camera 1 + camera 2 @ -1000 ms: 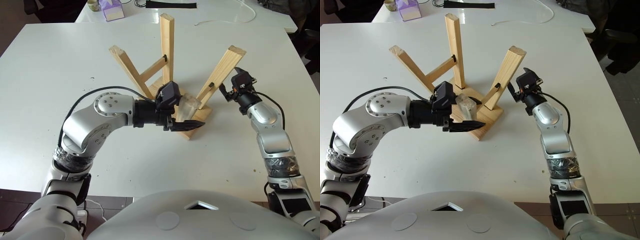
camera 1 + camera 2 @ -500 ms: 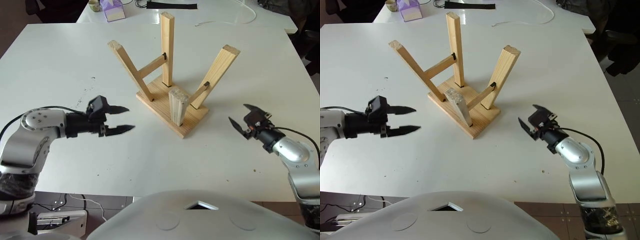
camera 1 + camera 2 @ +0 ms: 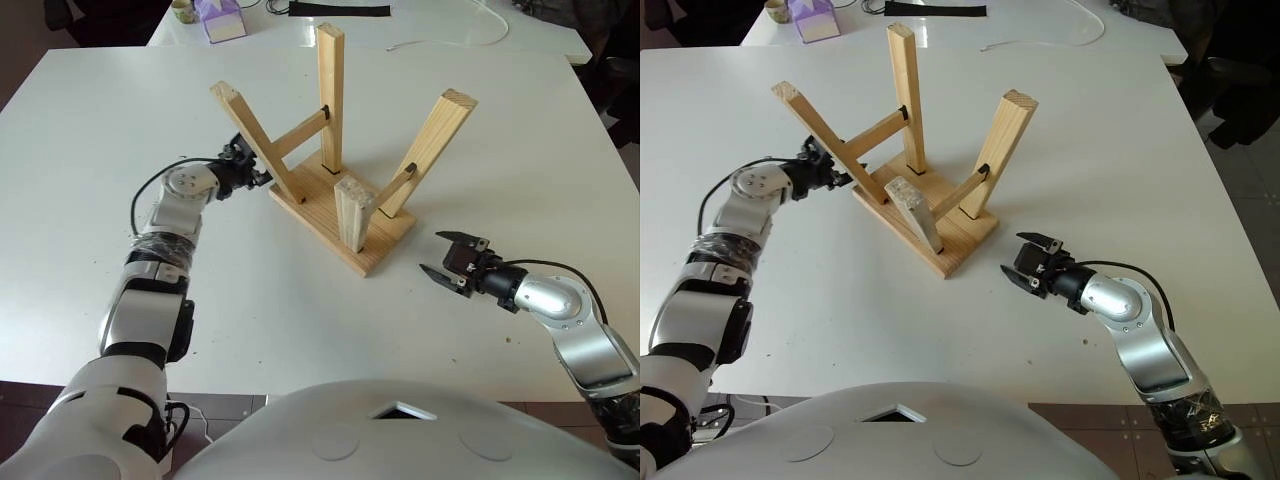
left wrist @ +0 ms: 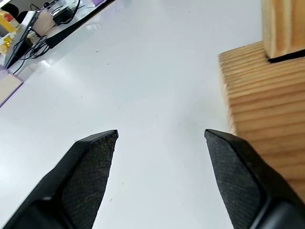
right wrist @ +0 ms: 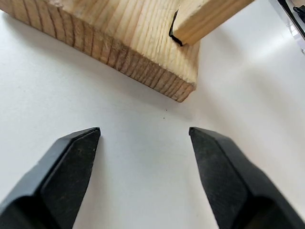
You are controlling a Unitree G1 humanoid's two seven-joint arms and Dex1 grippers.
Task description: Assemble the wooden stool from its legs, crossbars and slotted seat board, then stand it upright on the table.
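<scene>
The left gripper [image 3: 248, 172] has swung in from the tabletop's near left to the left corner of the seat board [image 4: 257, 95], its fingers apart and empty. The right gripper [image 3: 432, 252] has crept towards the board's near right corner, also spread. The stool [image 3: 335, 185] sits upside down mid-tabletop with its legs up. A tissue box [image 3: 222, 18] lies beyond the far edge. From the head views, the slanted leg [image 3: 255, 135] partly hides the left fingertips.

Stool [image 3: 351, 212] on table [image 3: 90, 130], legs up

White table [image 3: 90, 140], second white table [image 3: 280, 32] behind, purple box [image 3: 222, 18], black strap [image 3: 340, 11]
</scene>
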